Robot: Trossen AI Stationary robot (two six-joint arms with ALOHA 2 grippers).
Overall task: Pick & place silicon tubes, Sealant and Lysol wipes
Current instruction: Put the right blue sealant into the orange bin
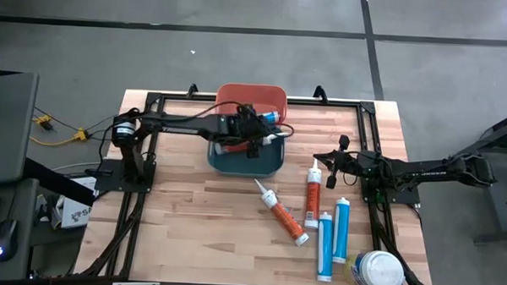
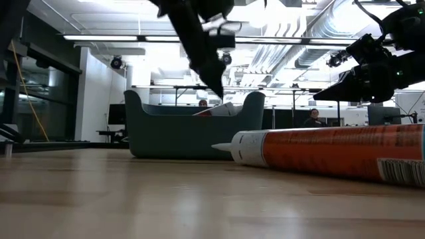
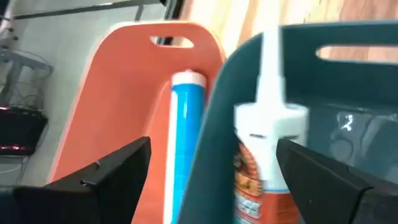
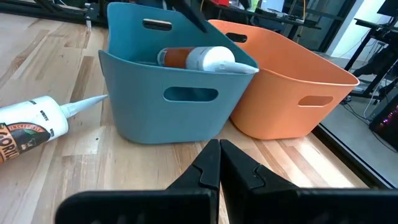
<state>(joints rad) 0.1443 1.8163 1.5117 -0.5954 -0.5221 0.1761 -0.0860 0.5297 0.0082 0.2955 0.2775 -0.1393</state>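
My left gripper (image 1: 255,136) hangs open over the teal bin (image 1: 244,157). An orange-and-white sealant tube (image 3: 264,162) stands between its fingers, nozzle toward the bin's right wall; in the right wrist view the tube (image 4: 198,58) lies slanted in the bin with its white shoulder at the rim. A blue tube (image 1: 271,118) lies in the orange bin (image 1: 251,98) behind. My right gripper (image 1: 330,167) is shut and empty above the table's right side. Two orange-and-white tubes (image 1: 282,213) (image 1: 313,194), two blue tubes (image 1: 325,245) (image 1: 342,230) and the Lysol wipes canister (image 1: 377,270) lie on the table. My left gripper comes at the tube from above, slanting toward the right, its fingers on either side of the tube's nozzle end. One finger (image 3: 311,174) stands close beside the tube's side; whether it touches, I cannot tell. The other finger stands well clear.
The two bins stand one behind the other at the table's far middle. A black frame (image 1: 364,112) runs around the table's edges. Bare wood lies in front of the teal bin (image 1: 200,225).
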